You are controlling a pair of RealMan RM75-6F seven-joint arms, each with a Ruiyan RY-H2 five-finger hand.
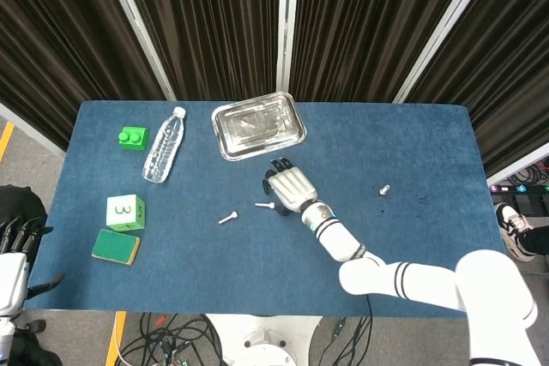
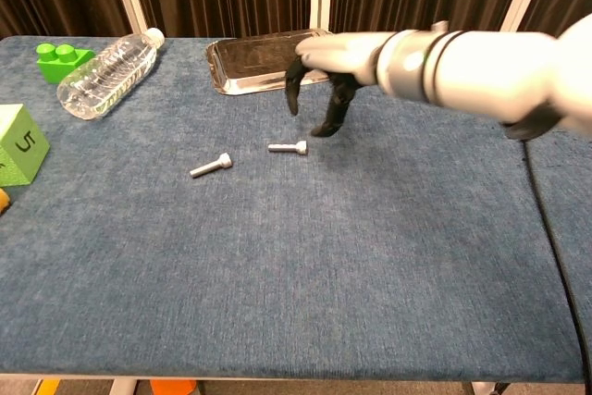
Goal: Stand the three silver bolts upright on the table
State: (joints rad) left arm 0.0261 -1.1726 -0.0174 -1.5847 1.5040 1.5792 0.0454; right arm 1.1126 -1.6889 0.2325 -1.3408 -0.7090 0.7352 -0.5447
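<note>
**Right hand hovers over the middle bolt, two bolts still lying flat**

The blue desk (image 1: 429,152) carries everything. The right arm (image 2: 481,67) reaches far across it, and the right hand (image 1: 292,187) hangs just above the desk with its dark fingers (image 2: 294,90) curled downward and apart, holding nothing. The silver tray (image 1: 258,125) sits near the back edge, just behind the hand. Left of the tray lies a clear plastic bottle (image 1: 165,146) on its side, cap toward the curtains. A green die-like cube (image 1: 125,212) stands near the left edge, with a green and yellow sponge (image 1: 116,246) just in front of it and a green building brick (image 1: 133,137) further back.

One silver bolt (image 1: 264,205) lies flat just beside the fingertips, not touched. A second bolt (image 1: 227,218) lies flat a little to its left. The third bolt (image 1: 385,189) stands well apart on the right side, seemingly upright in the head view. The left hand (image 1: 15,250) hangs off the desk's left edge, fingers spread and empty.
</note>
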